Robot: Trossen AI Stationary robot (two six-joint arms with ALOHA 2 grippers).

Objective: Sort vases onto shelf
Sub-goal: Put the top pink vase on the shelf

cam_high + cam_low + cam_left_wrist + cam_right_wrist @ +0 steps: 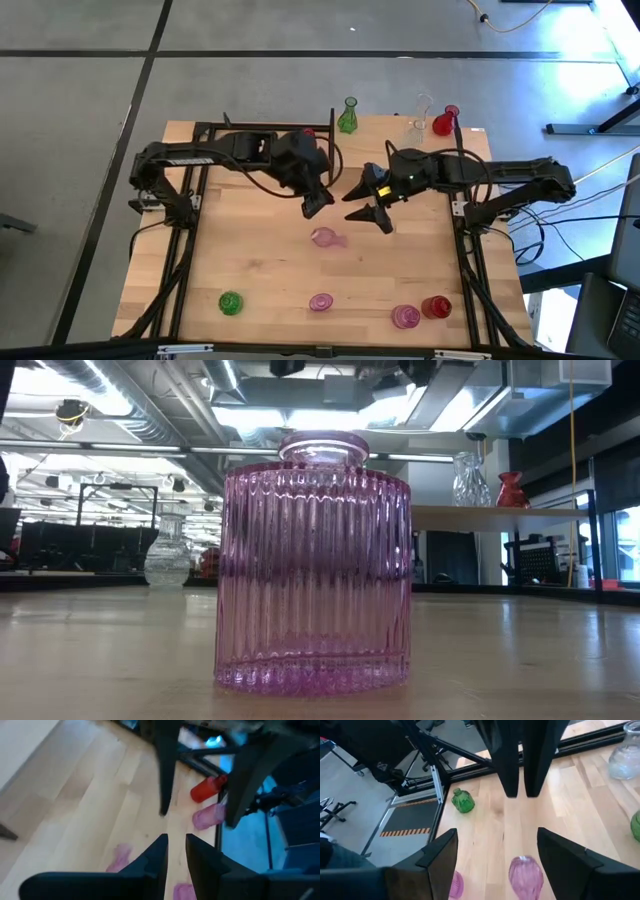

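Note:
Both grippers hang above the table's middle, tips facing each other. My left gripper [312, 206] [176, 845] is open by a narrow gap, with nothing between its fingers. My right gripper [366, 212] [497, 850] stands wide open and empty. Below them a pink vase [325, 238] [526, 876] lies on its side on the tabletop, touched by neither. Along the near edge stand a green vase [231, 302], two pink vases [320, 301] [404, 316] and a red one [436, 306]. The shelf [500, 515] bears a green vase, a clear vase [470, 480] and a red vase [511, 490].
A green vase [347, 117] stands at the shelf's left end. A ribbed pink vase [315, 560] stands upright close to the low camera, and a clear one [167, 555] stands farther back. Black frame rails [185, 260] [465, 270] run along both sides of the table.

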